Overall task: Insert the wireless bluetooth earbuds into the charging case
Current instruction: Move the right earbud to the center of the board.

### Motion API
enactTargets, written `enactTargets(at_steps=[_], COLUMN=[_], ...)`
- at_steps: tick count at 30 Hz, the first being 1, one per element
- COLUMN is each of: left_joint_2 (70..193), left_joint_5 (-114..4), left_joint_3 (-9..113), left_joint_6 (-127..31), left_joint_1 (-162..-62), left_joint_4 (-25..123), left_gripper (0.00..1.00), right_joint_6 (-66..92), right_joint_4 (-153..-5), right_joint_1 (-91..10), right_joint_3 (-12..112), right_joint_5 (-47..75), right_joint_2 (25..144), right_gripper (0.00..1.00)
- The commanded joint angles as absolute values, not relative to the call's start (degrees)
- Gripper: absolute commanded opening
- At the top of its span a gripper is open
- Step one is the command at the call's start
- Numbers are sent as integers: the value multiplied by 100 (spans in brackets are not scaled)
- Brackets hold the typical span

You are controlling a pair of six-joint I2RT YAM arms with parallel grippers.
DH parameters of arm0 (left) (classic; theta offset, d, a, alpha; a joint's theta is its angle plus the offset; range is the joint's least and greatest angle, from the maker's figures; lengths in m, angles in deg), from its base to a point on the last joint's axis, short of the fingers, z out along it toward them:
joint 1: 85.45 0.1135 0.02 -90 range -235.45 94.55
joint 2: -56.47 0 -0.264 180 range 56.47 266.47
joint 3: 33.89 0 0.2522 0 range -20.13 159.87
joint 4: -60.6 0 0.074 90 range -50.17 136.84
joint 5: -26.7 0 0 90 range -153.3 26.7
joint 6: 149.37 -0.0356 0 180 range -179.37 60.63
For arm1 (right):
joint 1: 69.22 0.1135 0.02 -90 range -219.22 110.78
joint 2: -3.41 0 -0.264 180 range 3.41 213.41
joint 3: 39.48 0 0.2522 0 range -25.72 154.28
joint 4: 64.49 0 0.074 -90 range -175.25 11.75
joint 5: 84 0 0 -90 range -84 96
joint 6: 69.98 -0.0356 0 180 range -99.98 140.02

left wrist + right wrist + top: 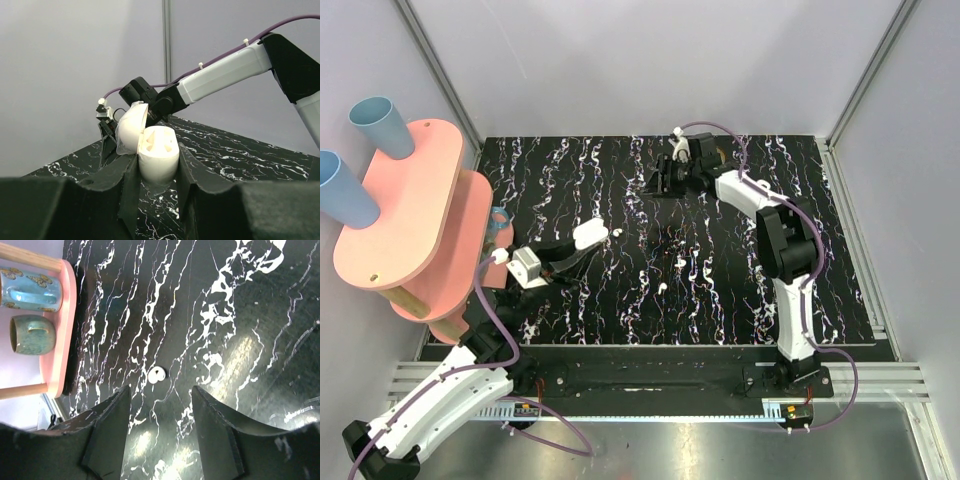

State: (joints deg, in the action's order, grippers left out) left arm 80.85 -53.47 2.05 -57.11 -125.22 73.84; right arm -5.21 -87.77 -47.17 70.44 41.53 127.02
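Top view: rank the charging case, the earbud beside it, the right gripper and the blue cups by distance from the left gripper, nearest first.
1. charging case: held in the left gripper, lid open.
2. earbud: on the table, just right of the case.
3. right gripper: near the table's far edge, open.
4. blue cups: on the pink shelf, far left.

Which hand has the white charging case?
The left hand: it is shut on the small white rounded plastic charging case, whose lid is open. The right hand is open and empty.
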Motion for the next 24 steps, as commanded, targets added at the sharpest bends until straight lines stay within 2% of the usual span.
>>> enactTargets(at_steps=[1, 11, 24], left_joint_2=[8125, 8530, 8407], left_joint_5=[-5583, -5539, -5644], left_joint_3=[456, 527, 448], left_joint_6=[-5902, -6051, -6069], left_joint_1=[-12500, -12500, -12492], left_joint_4=[7584, 7715, 7707], left_gripper=[0, 0, 0], right_joint_6=[-353, -99, 279], right_joint_4=[-8967, -9520, -10294], right_joint_1=[-4452, -4109, -3837], right_joint_3=[7649, 8563, 9521], right_joint_5=[4125, 3842, 3834], right_joint_2=[13067, 13901, 14605], right_gripper=[59, 59, 55])
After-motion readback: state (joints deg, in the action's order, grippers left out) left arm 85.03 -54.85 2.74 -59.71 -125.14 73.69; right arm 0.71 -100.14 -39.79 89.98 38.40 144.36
